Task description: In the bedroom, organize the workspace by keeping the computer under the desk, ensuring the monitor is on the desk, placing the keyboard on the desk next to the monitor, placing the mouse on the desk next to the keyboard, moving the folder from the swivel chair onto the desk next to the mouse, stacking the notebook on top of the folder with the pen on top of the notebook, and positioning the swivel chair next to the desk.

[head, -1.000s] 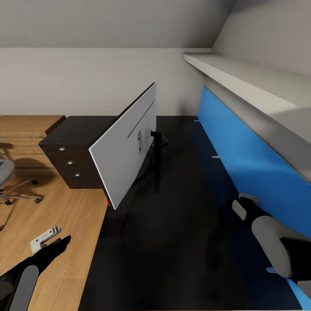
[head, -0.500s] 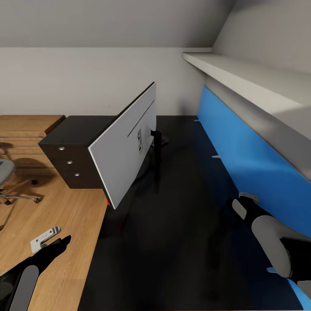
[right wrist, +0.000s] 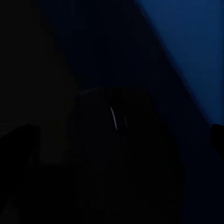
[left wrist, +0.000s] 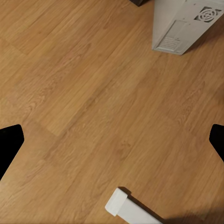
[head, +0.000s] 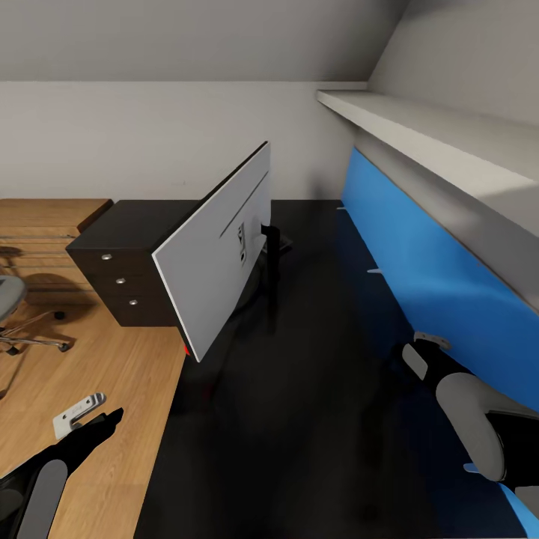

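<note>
The monitor (head: pixel 221 254) stands on the dark desk (head: pixel 299 419), seen from its white back and leaning. My right gripper (head: pixel 421 352) hovers low over the desk beside the blue panel, open. In the right wrist view a dark rounded shape with a thin light streak, seemingly the mouse (right wrist: pixel 119 140), lies between the spread fingertips (right wrist: pixel 18 140). My left gripper (head: pixel 88 418) hangs open over the wooden floor, left of the desk. The white computer tower (left wrist: pixel 182 23) stands on that floor. Part of the grey swivel chair (head: pixel 11 299) shows at the far left.
A dark drawer unit (head: pixel 123 262) sits at the desk's far left end. A blue panel (head: pixel 434 277) and a pale shelf (head: pixel 434 142) run along the desk's right side. A white bar (left wrist: pixel 122 205) is on the wooden floor (head: pixel 97 374).
</note>
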